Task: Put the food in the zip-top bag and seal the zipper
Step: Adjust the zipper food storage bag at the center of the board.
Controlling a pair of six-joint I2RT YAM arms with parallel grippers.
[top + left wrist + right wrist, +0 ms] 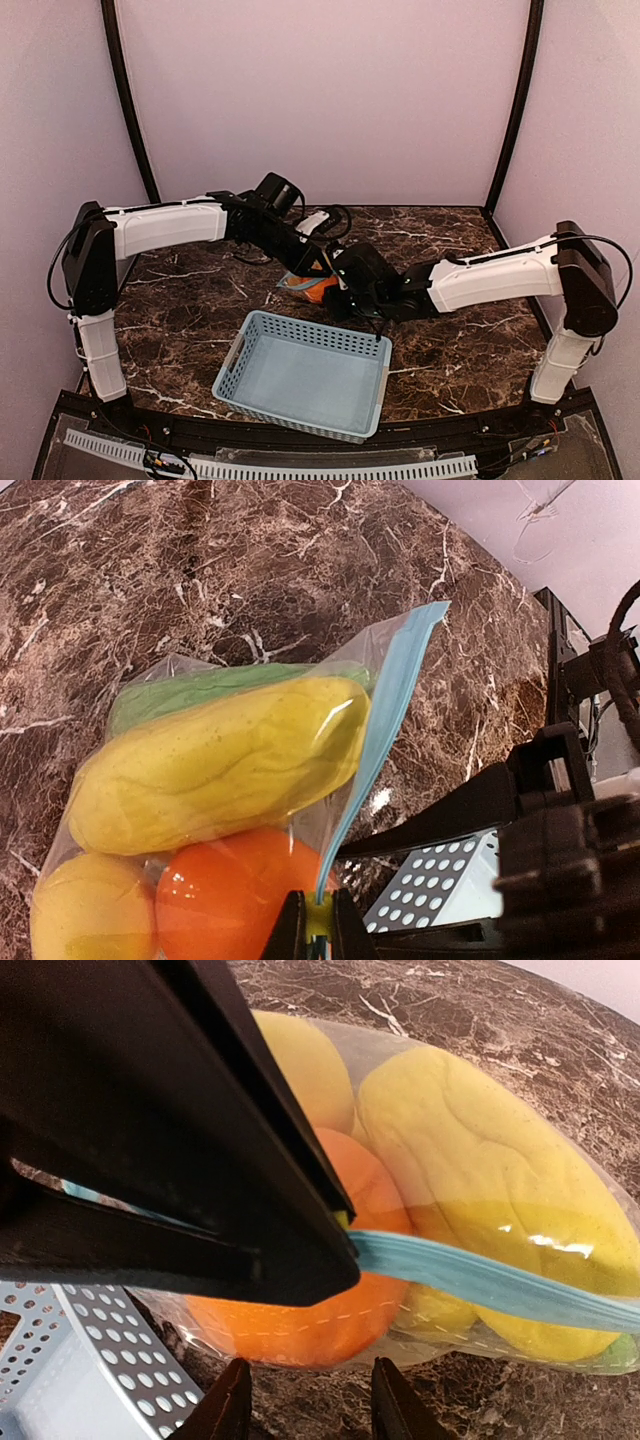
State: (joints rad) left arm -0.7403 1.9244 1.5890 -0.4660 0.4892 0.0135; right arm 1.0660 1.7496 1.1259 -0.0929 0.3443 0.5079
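Observation:
The clear zip-top bag [330, 680] lies on the marble just beyond the basket, also seen in the top view [312, 285]. Inside it are the round orange [230, 900], yellow fruits [215, 765] and the green pod [200, 685]. The light blue zipper [385, 720] runs along its mouth edge. My left gripper [318, 925] is shut on the zipper partway along it, with a small yellow-green piece between the jaws. My right gripper [310, 1415] is open right next to the bag's orange end [320, 1325], holding nothing. The zipper [500, 1285] comes out from under my left gripper's black body [170, 1160].
The light blue perforated basket [305, 372] stands at the table's front, right next to the bag; its corner shows in both wrist views [440, 880] [60, 1360]. The two grippers [315, 262] [345, 297] are close together. Purple walls enclose the table.

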